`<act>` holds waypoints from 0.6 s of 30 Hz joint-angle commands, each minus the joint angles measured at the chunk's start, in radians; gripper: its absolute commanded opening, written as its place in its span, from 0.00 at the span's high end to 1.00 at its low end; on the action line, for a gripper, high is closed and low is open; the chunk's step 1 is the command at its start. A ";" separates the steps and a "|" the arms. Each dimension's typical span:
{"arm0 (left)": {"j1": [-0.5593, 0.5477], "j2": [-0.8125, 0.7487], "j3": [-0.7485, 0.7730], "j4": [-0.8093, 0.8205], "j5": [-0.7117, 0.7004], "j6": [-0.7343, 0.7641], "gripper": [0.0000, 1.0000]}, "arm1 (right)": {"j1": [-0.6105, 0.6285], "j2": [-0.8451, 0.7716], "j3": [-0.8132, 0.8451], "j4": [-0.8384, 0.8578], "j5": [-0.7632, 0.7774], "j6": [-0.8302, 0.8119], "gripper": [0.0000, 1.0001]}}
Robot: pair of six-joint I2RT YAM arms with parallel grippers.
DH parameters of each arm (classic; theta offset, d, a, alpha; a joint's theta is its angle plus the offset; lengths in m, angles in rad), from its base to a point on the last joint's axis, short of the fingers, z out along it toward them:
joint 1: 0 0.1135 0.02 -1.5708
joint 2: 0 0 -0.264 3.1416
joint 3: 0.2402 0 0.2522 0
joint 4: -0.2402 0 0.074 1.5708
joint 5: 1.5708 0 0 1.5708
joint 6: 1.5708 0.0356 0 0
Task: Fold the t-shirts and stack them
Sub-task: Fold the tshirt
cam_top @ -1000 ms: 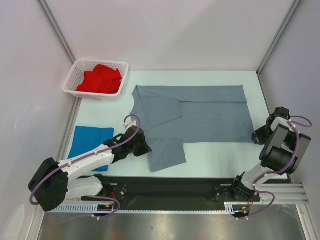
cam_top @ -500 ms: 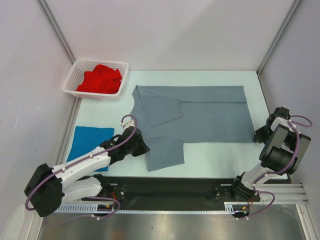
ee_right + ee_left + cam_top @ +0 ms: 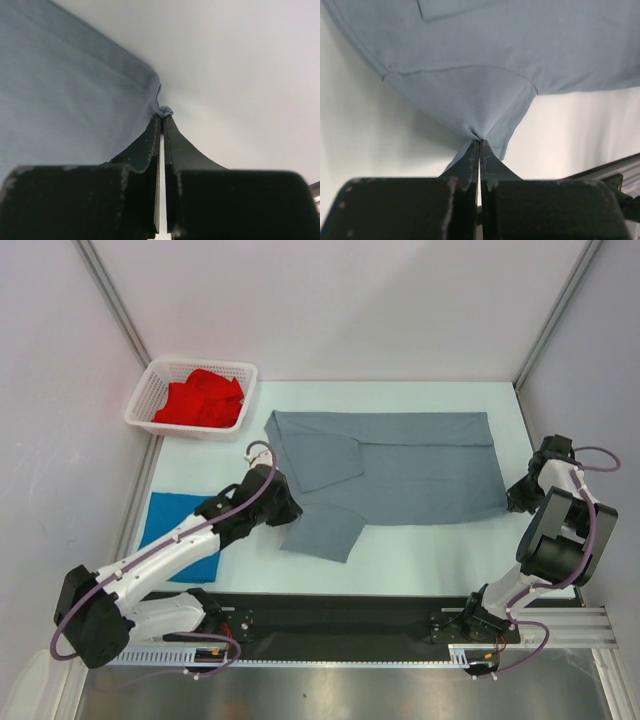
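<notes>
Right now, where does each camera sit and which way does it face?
Top external: above, behind the bases, looking down at the table; left arm and right arm show.
Left wrist: on that arm, facing along the shut left gripper pinching the grey t-shirt.
Right wrist: likewise, along the right gripper shut on that shirt's corner.
Shared: all show the grey t-shirt.

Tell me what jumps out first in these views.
A slate grey t-shirt lies spread across the middle of the table, pinched at both ends: the left gripper shut on its near sleeve, the right gripper shut on its right hem corner. A red t-shirt fills the white basket at the far left, and a folded blue t-shirt lies at the near left.
</notes>
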 commanded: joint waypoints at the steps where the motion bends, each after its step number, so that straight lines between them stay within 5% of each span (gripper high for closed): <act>1: 0.051 0.064 0.096 -0.013 0.021 0.082 1.00 | 0.026 -0.006 0.078 -0.025 0.027 -0.024 1.00; 18: 0.233 0.453 0.520 -0.054 0.116 0.252 1.00 | 0.103 0.242 0.397 -0.061 0.027 -0.067 1.00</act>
